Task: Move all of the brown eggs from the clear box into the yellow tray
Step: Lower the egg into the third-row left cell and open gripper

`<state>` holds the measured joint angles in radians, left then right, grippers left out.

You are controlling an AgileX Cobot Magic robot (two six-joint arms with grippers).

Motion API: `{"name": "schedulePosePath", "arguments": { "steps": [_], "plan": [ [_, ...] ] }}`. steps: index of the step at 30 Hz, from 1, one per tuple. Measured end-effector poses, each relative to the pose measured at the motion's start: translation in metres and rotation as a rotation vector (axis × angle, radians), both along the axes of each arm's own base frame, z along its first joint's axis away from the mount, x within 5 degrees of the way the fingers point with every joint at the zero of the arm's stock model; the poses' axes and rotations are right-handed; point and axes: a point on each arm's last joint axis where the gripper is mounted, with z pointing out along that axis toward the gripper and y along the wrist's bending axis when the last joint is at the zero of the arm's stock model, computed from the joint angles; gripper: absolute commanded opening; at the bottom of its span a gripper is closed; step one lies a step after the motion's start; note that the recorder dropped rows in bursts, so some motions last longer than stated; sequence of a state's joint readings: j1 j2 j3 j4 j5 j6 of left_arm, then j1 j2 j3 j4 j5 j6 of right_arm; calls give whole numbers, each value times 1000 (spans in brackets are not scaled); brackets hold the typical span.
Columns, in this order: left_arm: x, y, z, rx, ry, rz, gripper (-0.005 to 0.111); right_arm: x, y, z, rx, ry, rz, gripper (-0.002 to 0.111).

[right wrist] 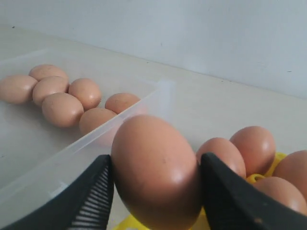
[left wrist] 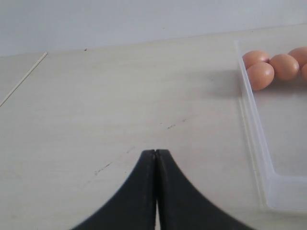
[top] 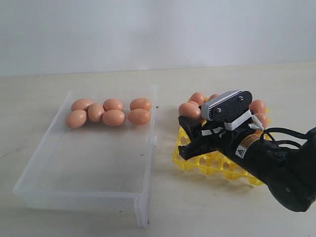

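Observation:
My right gripper is shut on one brown egg, gripping it on both sides. It hovers over the left edge of the yellow tray. Several more brown eggs sit in the tray's far cells, partly hidden by the arm. Several brown eggs lie together at the far end of the clear box. My left gripper is shut and empty over bare table beside the box; the exterior view does not show it.
The black right arm covers the near right part of the tray. The box's near half holds nothing. A pale wall rises behind the table.

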<state>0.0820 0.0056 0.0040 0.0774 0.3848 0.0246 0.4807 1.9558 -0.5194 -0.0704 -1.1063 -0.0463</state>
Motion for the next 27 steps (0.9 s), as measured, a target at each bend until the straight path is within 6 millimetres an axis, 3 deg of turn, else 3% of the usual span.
{"name": "schedulePosePath", "arguments": {
  "steps": [14, 27],
  "plan": [
    [0, 0, 0, 0, 0, 0, 0, 0, -3, -6, -86, 30, -17, 0],
    [0, 0, 0, 0, 0, 0, 0, 6, -19, -2, -106, 58, -164, 0]
  ]
}}
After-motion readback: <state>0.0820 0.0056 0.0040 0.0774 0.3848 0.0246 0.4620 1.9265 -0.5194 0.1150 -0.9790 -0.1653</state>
